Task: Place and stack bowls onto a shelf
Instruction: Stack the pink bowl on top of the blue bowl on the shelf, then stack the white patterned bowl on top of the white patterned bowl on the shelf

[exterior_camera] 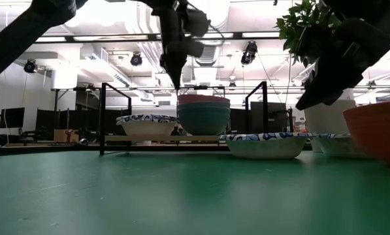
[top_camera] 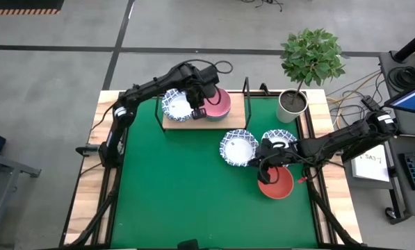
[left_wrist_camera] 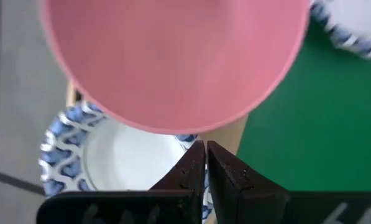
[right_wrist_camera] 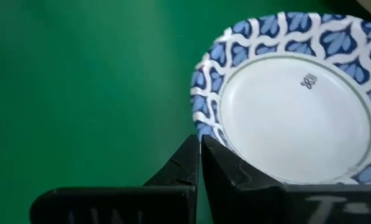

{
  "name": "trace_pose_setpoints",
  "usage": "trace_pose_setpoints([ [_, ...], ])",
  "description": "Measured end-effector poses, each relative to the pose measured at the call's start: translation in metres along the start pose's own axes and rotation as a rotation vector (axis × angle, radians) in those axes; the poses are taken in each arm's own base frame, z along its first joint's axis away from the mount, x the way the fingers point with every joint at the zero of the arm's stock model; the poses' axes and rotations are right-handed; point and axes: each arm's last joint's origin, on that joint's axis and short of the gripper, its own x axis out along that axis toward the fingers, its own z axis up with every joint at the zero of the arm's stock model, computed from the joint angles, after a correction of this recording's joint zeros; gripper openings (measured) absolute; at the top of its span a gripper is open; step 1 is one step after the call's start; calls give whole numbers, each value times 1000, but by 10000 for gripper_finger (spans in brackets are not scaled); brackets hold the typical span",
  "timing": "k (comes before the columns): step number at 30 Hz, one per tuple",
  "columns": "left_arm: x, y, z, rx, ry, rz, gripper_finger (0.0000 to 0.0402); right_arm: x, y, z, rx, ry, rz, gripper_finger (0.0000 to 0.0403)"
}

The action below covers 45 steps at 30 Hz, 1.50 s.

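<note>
Left gripper (top_camera: 197,111), fingers pressed together and empty, is hovering over the shelf (top_camera: 171,125) between patterned bowl (top_camera: 177,105) and pink-topped stack (top_camera: 217,103); right gripper (top_camera: 261,164), likewise pinched narrow, is hanging beside a mat bowl's (top_camera: 238,147) rim.

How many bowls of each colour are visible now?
White round bowls with blue-patterned rims: 3
Plain pink bowl: 1
Plain grey-blue bowl: 1
Plain red bowl: 1
Total: 6
</note>
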Motion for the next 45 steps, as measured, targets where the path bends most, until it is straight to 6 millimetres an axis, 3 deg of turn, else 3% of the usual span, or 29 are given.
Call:
trace_pose_setpoints([
  [8, 22, -2, 1, 1, 24, 25, 0, 0, 1, 1, -1, -8, 5, 9],
  [16, 13, -6, -3, 9, 55, 1, 0, 0, 1, 1, -5, -14, 8, 9],
  [22, -3, -10, 5, 24, -73, 15, 0, 0, 2, 2, -20, -24, 12, 9],
  [31, 18, -2, 5, 10, -17, 42, 0, 0, 2, 2, -14, -25, 12, 9],
  [37, 19, -4, 6, -7, -12, 57, 0, 0, 2, 2, -12, -24, 13, 9],
  [41, 6, -16, 6, -31, -53, 63, 0, 0, 2, 2, -11, -25, 13, 9],
  [45, -12, -47, 10, 24, -133, 53, 0, 0, 2, 3, -2, -28, 14, 9],
])
